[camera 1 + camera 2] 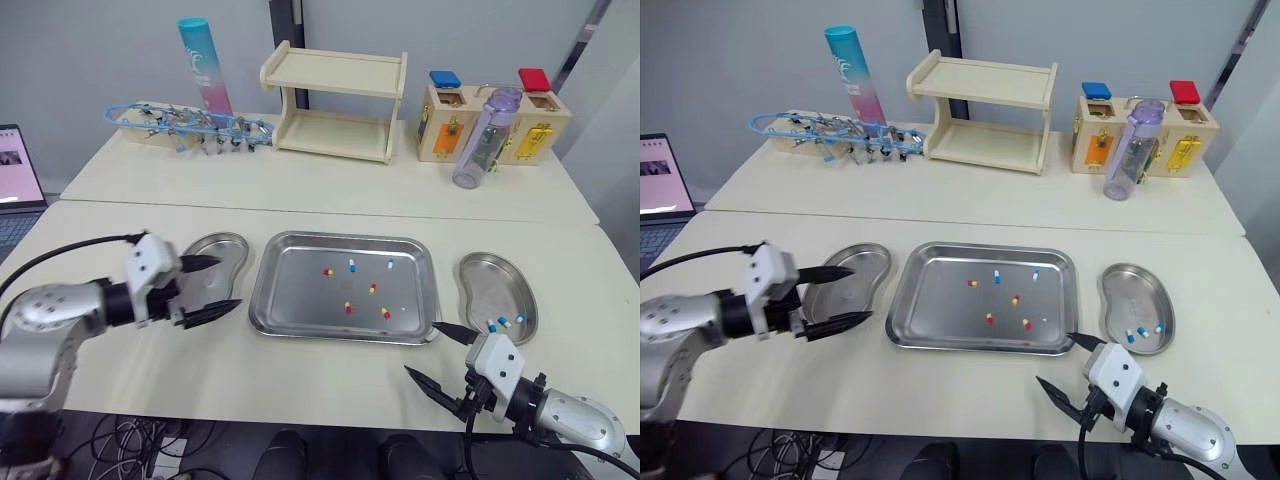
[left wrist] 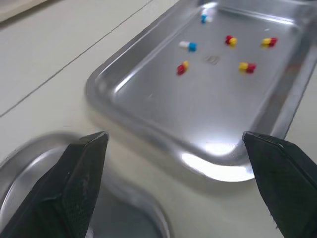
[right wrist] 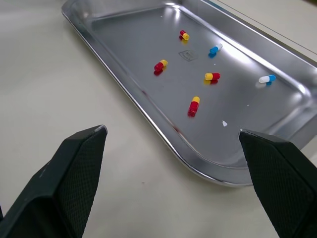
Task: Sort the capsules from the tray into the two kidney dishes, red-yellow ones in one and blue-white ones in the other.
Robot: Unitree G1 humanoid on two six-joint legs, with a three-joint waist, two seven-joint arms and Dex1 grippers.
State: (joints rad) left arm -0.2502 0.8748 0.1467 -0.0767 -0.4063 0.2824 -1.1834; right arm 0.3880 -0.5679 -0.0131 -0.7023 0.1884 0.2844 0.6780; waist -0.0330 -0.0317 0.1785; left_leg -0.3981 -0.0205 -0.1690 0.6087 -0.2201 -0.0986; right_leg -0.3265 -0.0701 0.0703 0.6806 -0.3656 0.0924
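Silver arms [image 1: 45, 318], white wrists [image 1: 150, 265], black jaws

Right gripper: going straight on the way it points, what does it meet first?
Probably the near rim of the tray, by its corner, across bare table from the right gripper. Height is unclear; it might clear the rim.

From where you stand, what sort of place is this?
Probably a robot practice lab, not a clinic: a steel tray of loose capsules between two kidney dishes, a wooden latch box behind, and a laptop off to the left.
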